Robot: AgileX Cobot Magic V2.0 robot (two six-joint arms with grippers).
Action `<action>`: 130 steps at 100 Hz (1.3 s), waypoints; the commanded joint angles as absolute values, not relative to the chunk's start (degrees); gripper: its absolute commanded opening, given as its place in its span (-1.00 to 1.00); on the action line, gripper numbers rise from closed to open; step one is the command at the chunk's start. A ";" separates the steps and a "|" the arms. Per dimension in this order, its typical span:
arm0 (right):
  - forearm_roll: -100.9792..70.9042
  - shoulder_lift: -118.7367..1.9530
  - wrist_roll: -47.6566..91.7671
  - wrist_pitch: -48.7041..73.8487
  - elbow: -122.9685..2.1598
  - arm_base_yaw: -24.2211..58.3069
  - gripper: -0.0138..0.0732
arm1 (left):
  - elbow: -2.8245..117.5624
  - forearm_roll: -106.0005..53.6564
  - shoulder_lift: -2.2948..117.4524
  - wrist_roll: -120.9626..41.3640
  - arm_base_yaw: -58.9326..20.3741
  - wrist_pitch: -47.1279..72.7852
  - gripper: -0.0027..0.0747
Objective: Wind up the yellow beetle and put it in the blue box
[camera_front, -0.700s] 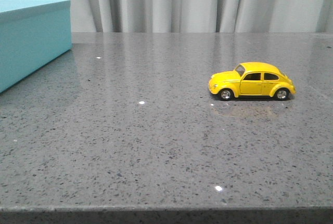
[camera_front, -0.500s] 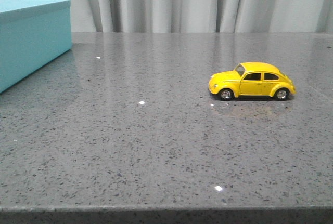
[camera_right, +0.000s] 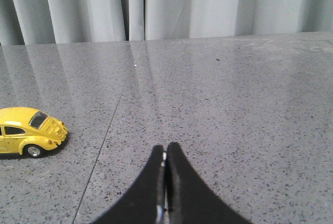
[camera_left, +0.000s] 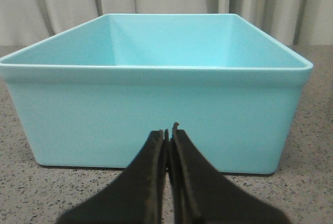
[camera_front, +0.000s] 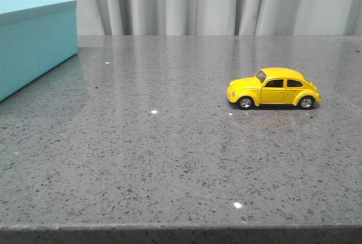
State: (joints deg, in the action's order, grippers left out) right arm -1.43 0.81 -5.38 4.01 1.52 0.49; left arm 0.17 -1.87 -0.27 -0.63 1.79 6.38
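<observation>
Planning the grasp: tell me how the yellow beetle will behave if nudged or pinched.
The yellow beetle stands on four wheels on smooth stone, so a nudge along its length would probably roll it. Its glossy rounded body may slip between fingers.

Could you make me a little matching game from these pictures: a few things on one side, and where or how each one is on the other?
Things:
1. yellow beetle
2. blue box
3. left gripper
4. table

States:
A. open on top, nothing visible inside
B. closed, facing the box wall
C. on its wheels, nose toward the box side
D. grey, speckled, glossy

Pairs: 1-C, 2-A, 3-B, 4-D
</observation>
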 commanded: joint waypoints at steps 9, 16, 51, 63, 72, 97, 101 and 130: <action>-0.84 1.74 -5.32 -0.94 0.43 0.20 -0.84 | -2.26 -1.93 -2.06 0.00 1.87 2.16 -0.98; -0.84 1.74 -5.32 -1.37 0.43 0.20 -0.84 | -2.26 -1.93 -2.06 0.00 1.87 2.16 -0.98; -0.84 1.74 -5.32 -1.31 0.43 0.20 -0.84 | -2.26 -1.93 -2.06 0.00 1.87 -0.86 -0.98; -0.84 1.74 -5.32 -1.09 0.43 0.20 -0.84 | -2.26 -1.93 -2.06 0.00 1.87 -3.41 -0.98; -0.90 1.74 -5.32 -0.92 0.35 0.20 -0.84 | -2.26 -1.93 -2.06 0.00 1.87 -4.74 -0.98; -3.27 1.64 -5.32 3.09 -3.14 0.20 -0.84 | -1.32 -4.56 -2.06 0.00 1.87 -5.10 -0.98; -3.27 1.33 -5.32 5.08 -4.26 0.20 -0.84 | -0.39 -5.21 -1.96 0.00 1.87 -4.43 -0.98; -3.27 -7.75 -5.32 25.79 -18.13 0.20 -0.84 | 11.71 -5.21 4.21 0.00 1.90 7.14 -0.98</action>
State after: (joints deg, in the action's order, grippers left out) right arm -3.21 -3.47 -5.38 23.00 -12.30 0.49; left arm 6.68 -4.62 1.00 -0.63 1.79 7.97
